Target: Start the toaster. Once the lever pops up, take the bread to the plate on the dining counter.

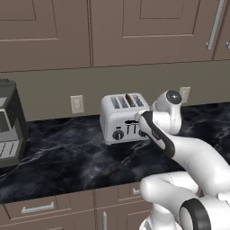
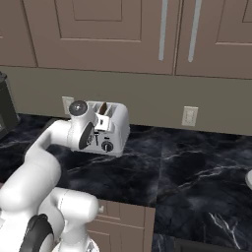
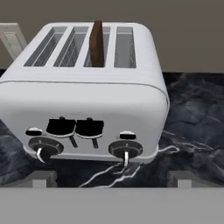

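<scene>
The silver-grey toaster (image 3: 87, 96) stands on the black marble worktop (image 1: 67, 157) against the wall; it is also in the left base view (image 1: 120, 117) and the right base view (image 2: 115, 129). A dark brown slice of bread (image 3: 96, 43) stands upright in the third slot from the left, its top poking out (image 1: 129, 98). Two black sliders (image 3: 75, 127) sit side by side on the front face between two round knobs (image 3: 125, 149). My gripper (image 3: 113, 178) is open, level with the toaster's front and just short of it, holding nothing. The plate and the dining counter are out of view.
A larger dark grey appliance (image 1: 9, 126) stands at the far left of the worktop. Wall outlets (image 1: 77, 103) (image 2: 189, 116) flank the toaster, with upper cabinets (image 1: 112, 31) overhead. A pale rounded sliver (image 2: 249, 179) shows at the right edge.
</scene>
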